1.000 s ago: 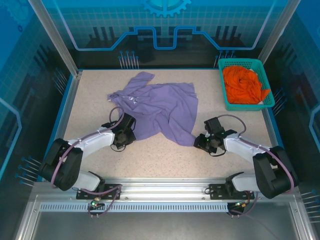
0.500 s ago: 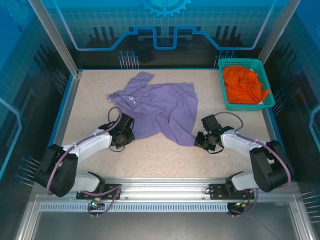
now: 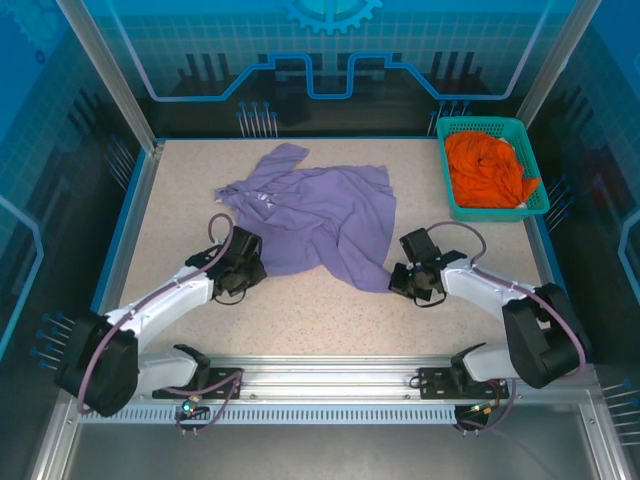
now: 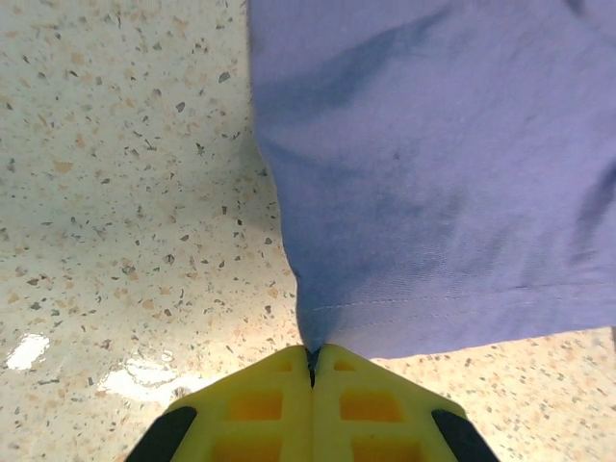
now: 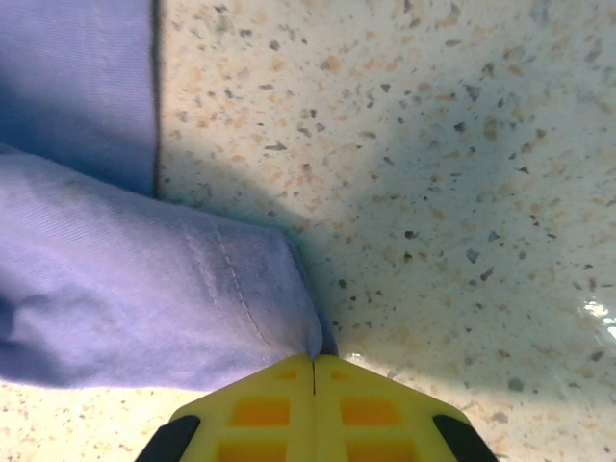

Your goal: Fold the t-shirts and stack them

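A lavender-purple t-shirt (image 3: 320, 215) lies crumpled on the speckled table (image 3: 300, 310). My left gripper (image 3: 243, 268) is shut on its near left hem corner; the left wrist view has the yellow jaws (image 4: 311, 358) pinching the hem (image 4: 404, 318). My right gripper (image 3: 397, 278) is shut on the near right corner, and in the right wrist view the cloth (image 5: 144, 298) runs into the closed jaws (image 5: 314, 362). An orange t-shirt (image 3: 487, 170) sits bunched in the teal basket (image 3: 447, 185) at the back right.
Blue panels and metal posts wall the table on three sides. An aluminium rail (image 3: 330, 375) with the arm bases runs along the near edge. Bare tabletop lies in front of the purple shirt between the two grippers.
The right gripper has shut on the shirt's corner. The left gripper stayed shut on the hem while it rose a little and its elbow drew back.
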Available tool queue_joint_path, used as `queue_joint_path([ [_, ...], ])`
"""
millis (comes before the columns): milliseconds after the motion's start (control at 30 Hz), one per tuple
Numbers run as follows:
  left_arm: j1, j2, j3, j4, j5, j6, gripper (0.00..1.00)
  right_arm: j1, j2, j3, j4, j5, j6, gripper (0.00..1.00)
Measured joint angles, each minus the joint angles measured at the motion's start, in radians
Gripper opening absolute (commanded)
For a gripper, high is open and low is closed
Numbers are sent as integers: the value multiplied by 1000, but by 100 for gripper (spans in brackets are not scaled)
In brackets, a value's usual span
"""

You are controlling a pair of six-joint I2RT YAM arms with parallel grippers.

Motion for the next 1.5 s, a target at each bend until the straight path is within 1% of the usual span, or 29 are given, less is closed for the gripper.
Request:
queue_joint_path([
  [200, 2, -122, 30, -81, -8, 21, 0, 17, -123, 40, -57, 31, -11, 0],
  [400, 8, -218, 135, -180, -15, 48, 0, 17, -236, 111, -126, 41, -39, 0],
  [500, 10, -263, 229, -252, -14, 64, 0, 17, -290, 154, -164, 42, -59, 0],
  [633, 18, -303, 395, -336, -14, 98, 0, 10, -364, 239, -222, 41, -86, 0],
  [733, 57, -289, 515, -378, -3, 133, 0, -20, -367, 335, -257, 39, -109, 0],
  [800, 113, -254, 588, -399, 27, 155, 0, -54, -341, 403, -275, 33, -126, 0],
  [867, 181, -194, 657, -411, 75, 167, 0, -100, -286, 481, -284, 24, -145, 0],
  [933, 231, -119, 718, -416, 124, 175, 0, -143, -220, 549, -288, 5, -161, 0],
  [1100, 309, 124, 872, -407, 246, 170, 0, -236, -13, 725, -283, -51, -186, 0],
  [1200, 357, 294, 1008, -401, 322, 152, 0, -285, 139, 863, -277, -91, -187, 0],
  [1333, 406, 552, 1286, -391, 430, 129, 0, -337, 372, 1131, -286, -154, -182, 0],
  [1400, 416, 695, 1501, -406, 475, 126, 0, -356, 489, 1300, -304, -182, -179, 0],
  [1467, 423, 846, 1781, -441, 507, 130, 0, -370, 632, 1550, -356, -203, -179, 0],
  [1500, 425, 896, 1889, -443, 519, 132, 0, -374, 687, 1659, -372, -212, -179, 0],
])
